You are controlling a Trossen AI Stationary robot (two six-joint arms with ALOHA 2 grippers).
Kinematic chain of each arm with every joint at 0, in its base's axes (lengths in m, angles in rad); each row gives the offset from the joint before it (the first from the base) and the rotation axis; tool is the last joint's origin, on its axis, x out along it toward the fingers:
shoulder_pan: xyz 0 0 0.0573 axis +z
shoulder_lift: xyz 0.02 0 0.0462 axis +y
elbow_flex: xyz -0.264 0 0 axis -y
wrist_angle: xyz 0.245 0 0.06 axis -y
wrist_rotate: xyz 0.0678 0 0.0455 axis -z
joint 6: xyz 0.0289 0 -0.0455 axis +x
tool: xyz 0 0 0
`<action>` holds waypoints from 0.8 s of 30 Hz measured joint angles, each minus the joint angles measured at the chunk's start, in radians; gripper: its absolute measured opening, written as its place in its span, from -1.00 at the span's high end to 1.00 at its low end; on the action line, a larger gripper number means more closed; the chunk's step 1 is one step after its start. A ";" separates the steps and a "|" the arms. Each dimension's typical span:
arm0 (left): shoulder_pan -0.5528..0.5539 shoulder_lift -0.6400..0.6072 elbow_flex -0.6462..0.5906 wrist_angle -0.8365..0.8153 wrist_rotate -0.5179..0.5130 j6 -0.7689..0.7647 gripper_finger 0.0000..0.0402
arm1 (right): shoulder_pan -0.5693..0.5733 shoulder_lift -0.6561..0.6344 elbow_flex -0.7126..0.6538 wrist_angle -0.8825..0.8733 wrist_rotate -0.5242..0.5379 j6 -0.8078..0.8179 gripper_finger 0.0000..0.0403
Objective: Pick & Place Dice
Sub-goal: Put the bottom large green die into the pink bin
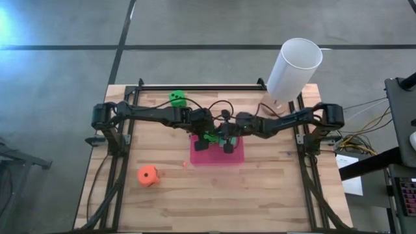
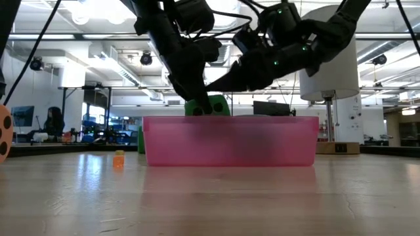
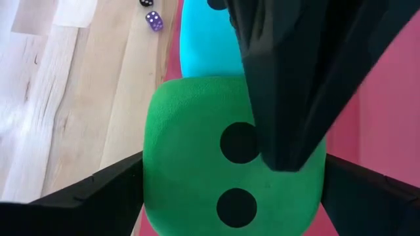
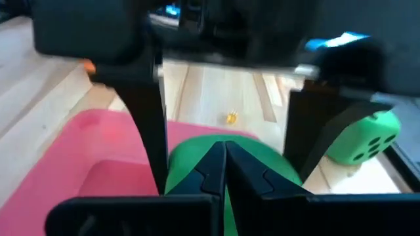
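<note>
With a green die (image 3: 230, 157) between its wide-spread fingers over the pink bin (image 1: 237, 156), the left hand (image 1: 209, 138) must lift clear; the right hand (image 1: 229, 144), shut and empty, waits beside it.

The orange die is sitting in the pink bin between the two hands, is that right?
No. The orange die sits on the bare wooden table, well away from the pink bin; a green die is the one between the hands. The high view shows it.

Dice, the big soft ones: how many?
4. A bright green soft die at the table's back; a second green die in the pink bin between the left gripper's fingers; a teal die beside it; an orange die front left. More may be hidden.
</note>
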 joint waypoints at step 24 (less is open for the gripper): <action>0.000 0.000 0.000 0.010 0.000 -0.002 -0.99 | -0.011 -0.006 0.009 -0.095 0.000 0.031 0.96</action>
